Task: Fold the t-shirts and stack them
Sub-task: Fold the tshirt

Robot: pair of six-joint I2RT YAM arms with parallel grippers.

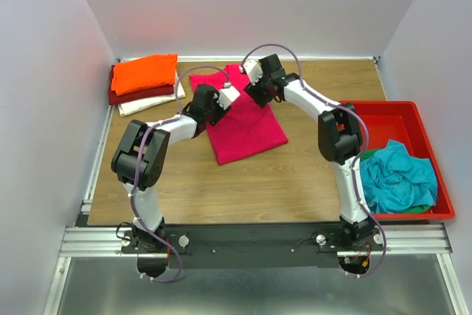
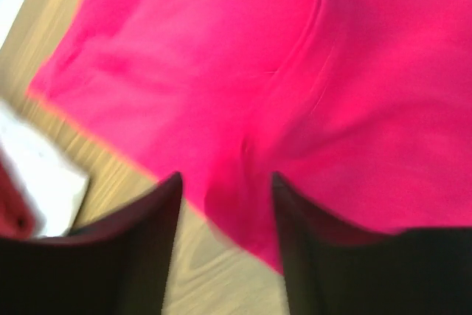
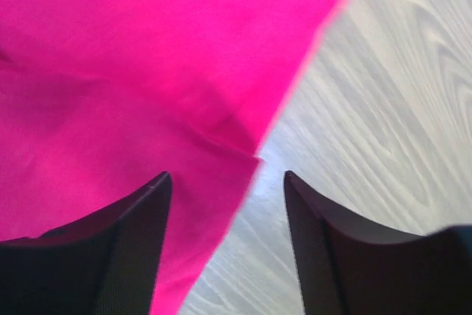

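Folded into a slanted rectangle at the centre of the top view: a bright pink-red soft cloth t-shirt (image 1: pixel 247 127), flat on the brown wood-grain table (image 1: pixel 221 189), long axis running from upper left to lower right.

Poised over the upper-left part of that cloth: the left gripper (image 1: pixel 223 99), at the end of a white-and-black arm reaching in from the lower left. In the left wrist view, two dark fingers (image 2: pixel 158 234) standing well apart at the bottom of the frame, left gripper (image 2: pixel 225 178) open wide, the rumpled pink-red t-shirt's edge and bare wood visible in the gap, nothing pinched. Blurred wood (image 2: pixel 29 27) at the upper left of that frame.

Close beside it, over the shirt's right edge: the right gripper (image 1: pixel 258 92). In the right wrist view, right gripper (image 3: pixel 225 175) likewise spread wide and holding nothing, the pink-red t-shirt (image 3: pixel 110 57) filling the left side, bare table (image 3: pixel 383 108) on the right, the cloth's edge running diagonally between the fingertips.

Stacked in the upper left corner of the top view: a folded orange t-shirt (image 1: pixel 144 71) uppermost, a dark red one (image 1: pixel 133 96) beneath, a cream one (image 1: pixel 151 103) at the bottom.

At the right edge: a red plastic tray (image 1: pixel 383 117), with a crumpled teal t-shirt (image 1: pixel 398 175) heaped in its lower half.
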